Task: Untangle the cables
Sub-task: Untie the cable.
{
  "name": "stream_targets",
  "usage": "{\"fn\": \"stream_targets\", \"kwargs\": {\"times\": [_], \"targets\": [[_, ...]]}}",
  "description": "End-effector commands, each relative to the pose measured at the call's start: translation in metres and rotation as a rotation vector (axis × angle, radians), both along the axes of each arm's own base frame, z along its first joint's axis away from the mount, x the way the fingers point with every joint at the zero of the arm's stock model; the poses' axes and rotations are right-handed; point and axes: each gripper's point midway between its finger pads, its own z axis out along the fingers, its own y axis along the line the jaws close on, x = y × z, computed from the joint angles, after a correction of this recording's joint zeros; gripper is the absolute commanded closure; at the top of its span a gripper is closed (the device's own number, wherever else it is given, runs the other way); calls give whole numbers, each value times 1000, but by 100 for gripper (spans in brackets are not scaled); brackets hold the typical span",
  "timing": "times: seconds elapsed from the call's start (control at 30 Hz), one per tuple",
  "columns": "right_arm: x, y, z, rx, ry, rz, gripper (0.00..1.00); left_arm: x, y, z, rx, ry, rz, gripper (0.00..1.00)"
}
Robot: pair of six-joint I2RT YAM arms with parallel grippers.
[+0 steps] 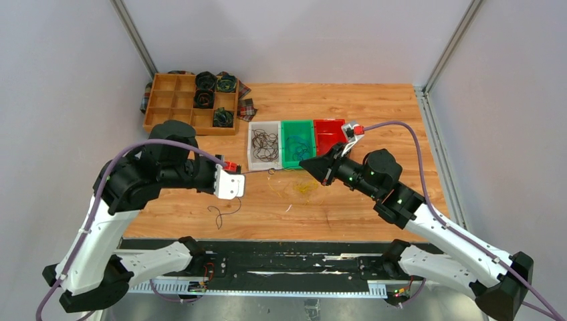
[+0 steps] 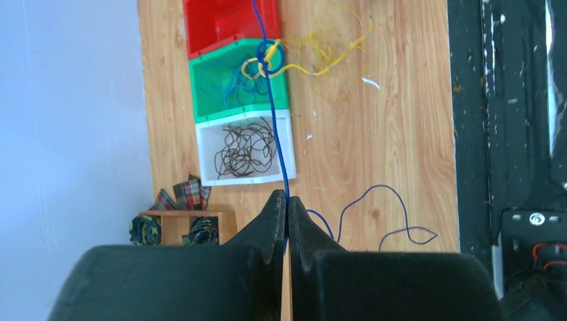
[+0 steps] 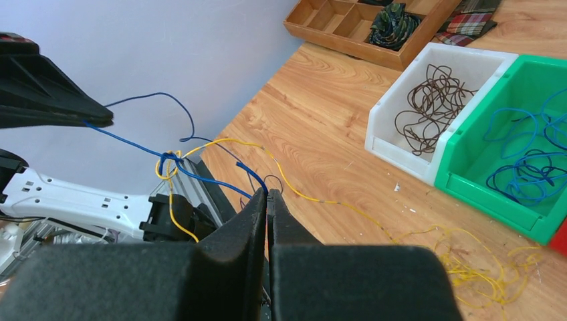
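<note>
The left fingers and right fingers pinch shut on one blue cable, knotted with a yellow cable near the green bin; brown cables lie sorted beside it.

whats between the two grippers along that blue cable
A knot where a yellow cable wraps the blue cable, partway between the left gripper and the right gripper. It shows clearest in the right wrist view.

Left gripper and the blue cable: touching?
Touching. The left wrist view shows the blue cable running straight into the tips of the left gripper, whose jaws are shut on it with no gap.
</note>
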Motion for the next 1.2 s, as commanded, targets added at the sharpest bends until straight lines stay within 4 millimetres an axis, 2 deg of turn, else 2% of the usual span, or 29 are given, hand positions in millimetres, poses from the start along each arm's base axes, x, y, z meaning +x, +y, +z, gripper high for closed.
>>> {"fn": "stream_targets", "kwargs": {"times": [0.0,0.17,0.37,0.6,0.77,0.8,0.83,0.87,0.93,1.03,1.17], "targets": [[6,-8,3,6,-29,-36,99,-8,-14,29,-139,79,43,100],[4,-13,0,25,-42,-54,99,-1,-25,58,-317,98,128,99],[3,-13,-18,-3,-7,-59,99,35,-24,89,-491,6,310,100],[-5,-8,-29,-41,-7,-44,99,39,-25,108,-603,-28,331,99],[-27,20,-25,-51,-35,79,99,39,-30,103,-588,-13,310,99],[-32,26,-19,-49,-52,112,96,38,-31,102,-581,-7,298,99],[-35,29,-15,-48,-65,137,88,34,-34,99,-566,5,270,100],[-37,30,-9,-43,-83,150,74,28,-37,96,-543,19,235,99],[-36,26,6,-38,-143,136,56,19,-40,89,-514,50,185,99],[-28,11,27,-29,-238,62,49,7,-41,83,-492,69,130,99],[-17,0,45,-46,-350,-18,47,-2,-42,79,-471,86,83,100]]}}
